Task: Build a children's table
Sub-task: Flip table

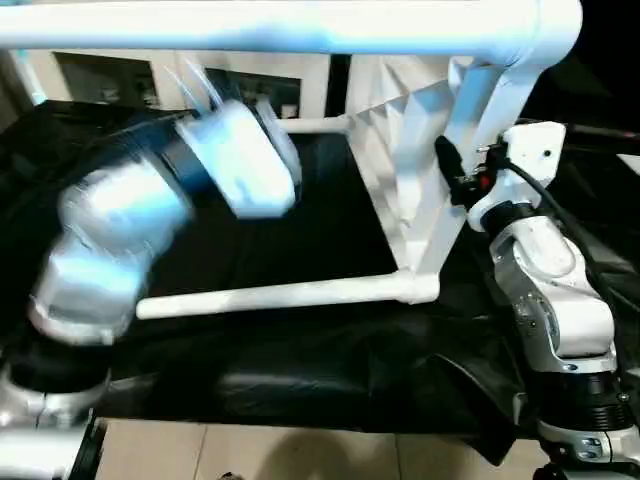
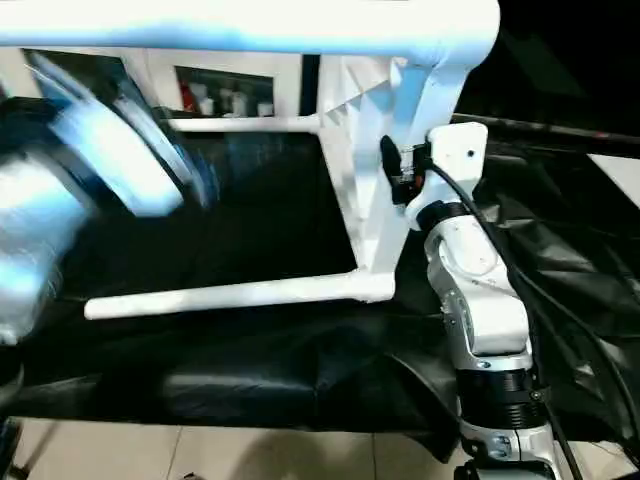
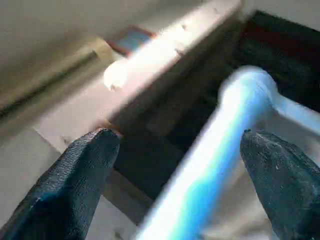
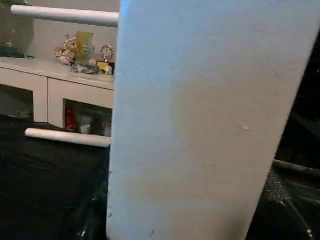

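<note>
The left arm (image 1: pixel 120 250) is raised and bent, its end effector (image 3: pixel 180 165) spread wide. The right arm (image 1: pixel 545 290) stands upright; its end effector's fingers seem hidden.

Motion blur smears the left forearm (image 1: pixel 120 250); white table legs (image 1: pixel 280 295) glare bluish against dim black cloth (image 1: pixel 300 380).

A black sheet (image 1: pixel 300 350) covers the work surface, creased and bunched along its near edge. Beyond it at the far side stands a white cabinet (image 4: pixel 60 87) with glass doors, with small toys (image 4: pixel 82 52) on top.
</note>
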Controlling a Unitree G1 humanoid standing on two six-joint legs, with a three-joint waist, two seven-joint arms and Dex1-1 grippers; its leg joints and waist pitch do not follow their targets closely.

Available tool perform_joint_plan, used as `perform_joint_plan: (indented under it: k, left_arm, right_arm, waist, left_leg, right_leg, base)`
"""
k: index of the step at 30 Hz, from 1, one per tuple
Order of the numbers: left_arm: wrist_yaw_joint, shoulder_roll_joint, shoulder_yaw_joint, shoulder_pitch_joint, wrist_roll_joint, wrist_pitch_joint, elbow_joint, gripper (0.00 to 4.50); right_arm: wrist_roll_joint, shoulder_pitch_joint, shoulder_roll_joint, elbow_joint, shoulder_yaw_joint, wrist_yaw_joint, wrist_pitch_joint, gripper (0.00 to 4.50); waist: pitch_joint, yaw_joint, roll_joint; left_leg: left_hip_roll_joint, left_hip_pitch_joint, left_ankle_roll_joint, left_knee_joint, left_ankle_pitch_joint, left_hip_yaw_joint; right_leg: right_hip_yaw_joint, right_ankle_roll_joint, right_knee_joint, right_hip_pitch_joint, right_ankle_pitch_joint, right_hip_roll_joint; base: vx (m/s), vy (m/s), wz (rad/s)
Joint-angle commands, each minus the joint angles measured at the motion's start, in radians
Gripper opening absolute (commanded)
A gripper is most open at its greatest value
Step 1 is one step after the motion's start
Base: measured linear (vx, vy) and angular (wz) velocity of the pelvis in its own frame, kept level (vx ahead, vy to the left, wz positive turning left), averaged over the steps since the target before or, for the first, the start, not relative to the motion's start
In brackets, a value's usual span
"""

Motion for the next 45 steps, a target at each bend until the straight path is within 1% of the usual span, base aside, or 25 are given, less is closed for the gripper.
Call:
perform_joint_plan:
  k: [1, 2, 3, 4, 5, 6, 7, 9, 10, 11, 12, 14, 16, 19, 21, 23, 28, 29, 32, 33, 36, 38, 40, 42, 45]
  left_arm:
    - [0.013, -0.003, 0.001, -0.008, 0.016, 0.001, -0.010, 4.50]
    - [0.039, 0.005, 0.009, -0.014, 0.053, -0.001, -0.007, 4.50]
    - [0.070, 0.033, 0.023, -0.019, 0.122, 0.001, 0.024, 4.50]
    - [0.077, 0.050, 0.032, -0.013, 0.150, -0.014, 0.055, 4.50]
    - [0.077, 0.051, 0.033, -0.013, 0.152, -0.014, 0.056, 4.50]
    - [0.094, 0.076, 0.043, 0.002, 0.201, -0.029, 0.091, 4.50]
    - [0.120, 0.100, 0.049, 0.019, 0.258, -0.035, 0.113, 4.50]
    - [0.155, 0.124, 0.061, 0.043, 0.316, -0.031, 0.131, 4.50]
    - [0.163, 0.128, 0.066, 0.050, 0.323, -0.027, 0.134, 4.50]
    - [0.176, 0.137, 0.074, 0.058, 0.336, -0.020, 0.142, 4.50]
    - [0.179, 0.138, 0.075, 0.059, 0.339, -0.019, 0.144, 4.50]
    - [0.196, 0.152, 0.082, 0.067, 0.360, -0.006, 0.155, 4.50]
    - [0.217, 0.156, 0.096, 0.069, 0.382, 0.004, 0.161, 4.50]
    - [0.248, 0.153, 0.112, 0.065, 0.401, 0.008, 0.163, 4.50]
    - [0.264, 0.145, 0.119, 0.065, 0.400, 0.001, 0.160, 4.50]
    - [0.271, 0.130, 0.123, 0.069, 0.379, -0.007, 0.149, 4.16]
    - [0.281, 0.112, 0.116, 0.079, 0.358, -0.021, 0.128, 4.03]
    - [0.272, 0.103, 0.108, 0.083, 0.338, -0.023, 0.118, 3.77]
    - [0.254, 0.096, 0.094, 0.088, 0.313, -0.036, 0.106, 3.68]
    - [0.237, 0.087, 0.088, 0.092, 0.299, -0.029, 0.105, 3.39]
    - [0.232, 0.083, 0.086, 0.093, 0.292, -0.023, 0.105, 3.38]
    - [0.230, 0.079, 0.087, 0.094, 0.283, -0.015, 0.104, 3.19]
    - [0.230, 0.063, 0.095, 0.092, 0.263, 0.012, 0.109, 3.10]
    - [0.237, 0.047, 0.105, 0.092, 0.242, 0.030, 0.111, 3.03]
    - [0.253, 0.004, 0.141, 0.086, 0.193, 0.078, 0.116, 2.96]
  right_arm:
    - [-0.016, 0.029, 0.002, 0.067, 0.015, 0.015, 0.046, 1.96]
    - [-0.016, 0.027, 0.002, 0.071, 0.015, 0.016, 0.046, 1.96]
    - [-0.016, 0.020, 0.003, 0.075, 0.016, 0.015, 0.046, 1.96]
    - [-0.015, 0.017, 0.004, 0.076, 0.017, 0.016, 0.045, 1.96]
    - [-0.015, 0.017, 0.004, 0.076, 0.017, 0.016, 0.045, 1.96]
    - [-0.015, 0.014, 0.005, 0.076, 0.018, 0.016, 0.045, 1.96]
    - [-0.015, 0.013, 0.007, 0.075, 0.020, 0.017, 0.045, 1.96]
    - [-0.016, 0.014, 0.009, 0.072, 0.022, 0.018, 0.046, 1.95]
    - [-0.017, 0.014, 0.009, 0.070, 0.022, 0.018, 0.047, 1.95]
    - [-0.017, 0.015, 0.010, 0.068, 0.023, 0.019, 0.049, 1.95]
    - [-0.017, 0.016, 0.010, 0.068, 0.024, 0.019, 0.049, 1.95]
    - [-0.017, 0.017, 0.011, 0.065, 0.026, 0.021, 0.051, 1.95]
    - [-0.018, 0.016, 0.010, 0.064, 0.027, 0.024, 0.051, 1.95]
    - [-0.019, 0.015, 0.008, 0.065, 0.028, 0.026, 0.051, 1.95]
    - [-0.020, 0.014, 0.008, 0.065, 0.029, 0.026, 0.052, 1.95]
    - [-0.022, 0.014, 0.008, 0.064, 0.029, 0.026, 0.053, 1.95]
    - [-0.025, 0.014, 0.007, 0.062, 0.031, 0.025, 0.055, 1.95]
    - [-0.028, 0.013, 0.005, 0.063, 0.031, 0.024, 0.054, 1.95]
    - [-0.031, 0.011, 0.004, 0.065, 0.030, 0.021, 0.054, 1.95]
    - [-0.032, 0.011, 0.003, 0.066, 0.029, 0.021, 0.053, 1.95]
    - [-0.032, 0.010, 0.002, 0.066, 0.029, 0.021, 0.053, 1.95]
    - [-0.033, 0.006, 0.001, 0.068, 0.028, 0.022, 0.051, 1.95]
    - [-0.046, -0.008, -0.015, 0.076, 0.037, 0.038, 0.029, 1.95]
    - [-0.048, -0.014, -0.023, 0.079, 0.040, 0.050, 0.017, 1.95]
    - [-0.059, -0.043, -0.054, 0.091, 0.050, 0.097, -0.034, 1.95]
  waist:
    - [-0.042, -0.005, 0.008]
    - [-0.042, -0.006, 0.009]
    - [-0.041, -0.007, 0.008]
    - [-0.040, -0.009, 0.011]
    - [-0.040, -0.012, 0.011]
    - [-0.040, -0.013, 0.012]
    - [-0.041, -0.015, 0.015]
    - [-0.042, -0.019, 0.015]
    - [-0.042, -0.022, 0.017]
    - [-0.043, -0.022, 0.015]
    - [-0.043, -0.021, 0.018]
    - [-0.042, -0.023, 0.016]
    - [-0.041, -0.024, 0.013]
    - [-0.040, -0.023, 0.012]
    - [-0.040, -0.022, 0.013]
    - [-0.039, -0.022, 0.012]
    - [-0.039, -0.022, 0.011]
    - [-0.039, -0.022, 0.012]
    - [-0.039, -0.023, 0.011]
    - [-0.039, -0.022, 0.013]
    - [-0.038, -0.022, 0.011]
    - [-0.038, -0.022, 0.012]
    - [-0.038, -0.021, 0.014]
    - [-0.037, -0.021, 0.011]
    - [-0.039, -0.019, 0.009]
  left_leg:
    - [0.044, 0.022, -0.092, -0.083, -0.350, -0.031]
    - [0.045, 0.021, -0.094, -0.083, -0.352, -0.032]
    - [0.044, 0.021, -0.096, -0.083, -0.363, -0.032]
    - [0.042, 0.022, -0.097, -0.082, -0.374, -0.034]
    - [0.041, 0.022, -0.099, -0.083, -0.384, -0.035]
    - [0.041, 0.026, -0.102, -0.082, -0.395, -0.036]
    - [0.042, 0.024, -0.103, -0.083, -0.398, -0.038]
    - [0.043, 0.025, -0.106, -0.084, -0.402, -0.040]
    - [0.044, 0.026, -0.107, -0.085, -0.403, -0.040]
    - [0.044, 0.027, -0.107, -0.085, -0.404, -0.039]
    - [0.046, 0.027, -0.108, -0.087, -0.403, -0.040]
    - [0.045, 0.027, -0.106, -0.087, -0.412, -0.039]
    - [0.044, 0.027, -0.102, -0.086, -0.415, -0.039]
    - [0.045, 0.027, -0.099, -0.086, -0.412, -0.039]
    - [0.045, 0.027, -0.100, -0.087, -0.416, -0.040]
    - [0.045, 0.027, -0.099, -0.087, -0.421, -0.040]
    - [0.045, 0.027, -0.096, -0.087, -0.424, -0.040]
    - [0.045, 0.026, -0.095, -0.087, -0.422, -0.040]
    - [0.044, 0.026, -0.095, -0.087, -0.429, -0.040]
    - [0.044, 0.029, -0.096, -0.087, -0.431, -0.039]
    - [0.044, 0.027, -0.096, -0.087, -0.432, -0.040]
    - [0.044, 0.028, -0.097, -0.088, -0.435, -0.040]
    - [0.045, 0.028, -0.098, -0.088, -0.434, -0.041]
    - [0.044, 0.029, -0.096, -0.087, -0.436, -0.039]
    - [0.044, 0.025, -0.085, -0.084, -0.401, -0.037]
  right_leg:
    - [0.042, -0.061, -0.081, 0.015, -0.334, -0.056]
    - [0.042, -0.059, -0.080, 0.015, -0.337, -0.055]
    - [0.041, -0.052, -0.082, 0.013, -0.355, -0.053]
    - [0.040, -0.040, -0.084, 0.011, -0.385, -0.053]
    - [0.040, -0.032, -0.088, 0.010, -0.410, -0.053]
    - [0.039, -0.032, -0.090, 0.006, -0.420, -0.054]
    - [0.039, -0.032, -0.088, 0.007, -0.415, -0.053]
    - [0.039, -0.033, -0.086, 0.006, -0.401, -0.053]
    - [0.039, -0.046, -0.084, 0.005, -0.383, -0.052]
    - [0.039, -0.052, -0.083, 0.005, -0.374, -0.052]
    - [0.040, -0.071, -0.081, 0.006, -0.342, -0.053]
    - [0.040, -0.083, -0.079, 0.006, -0.327, -0.052]
    - [0.040, -0.083, -0.080, 0.006, -0.339, -0.053]
    - [0.041, -0.084, -0.082, 0.006, -0.346, -0.054]
    - [0.041, -0.087, -0.082, 0.005, -0.346, -0.055]
    - [0.041, -0.090, -0.083, 0.005, -0.346, -0.055]
    - [0.041, -0.088, -0.084, 0.005, -0.353, -0.056]
    - [0.041, -0.087, -0.084, 0.005, -0.353, -0.055]
    - [0.041, -0.084, -0.084, 0.003, -0.358, -0.054]
    - [0.041, -0.084, -0.085, 0.002, -0.360, -0.054]
    - [0.041, -0.081, -0.086, 0.002, -0.362, -0.054]
    - [0.042, -0.078, -0.086, 0.002, -0.374, -0.055]
    - [0.041, -0.079, -0.086, 0.002, -0.369, -0.055]
    - [0.042, -0.080, -0.087, 0.001, -0.374, -0.055]
    - [0.043, -0.089, -0.085, 0.005, -0.351, -0.057]
  base:
    - [0.000, 0.000, 0.00]
    - [0.000, 0.000, 0.00]
    - [0.000, 0.000, 0.00]
    - [0.000, 0.000, 0.00]
    - [0.000, 0.000, 0.00]
    - [0.000, 0.000, 0.00]
    - [0.000, 0.000, 0.00]
    - [0.000, 0.000, 0.00]
    - [0.000, 0.000, 0.00]
    - [0.000, 0.000, 0.00]
    - [0.000, 0.000, 0.00]
    - [0.000, 0.000, 0.00]
    - [0.000, 0.000, 0.00]
    - [0.000, 0.000, 0.00]
    - [0.000, 0.000, 0.00]
    - [0.000, 0.000, 0.00]
    - [0.000, 0.000, 0.00]
    - [0.000, 0.000, 0.00]
    - [0.000, 0.000, 0.00]
    - [0.000, 0.000, 0.00]
    - [0.000, 0.000, 0.00]
    - [0.000, 0.000, 0.00]
    - [0.000, 0.000, 0.00]
    - [0.000, 0.000, 0.00]
    - [0.000, 0.000, 0.00]
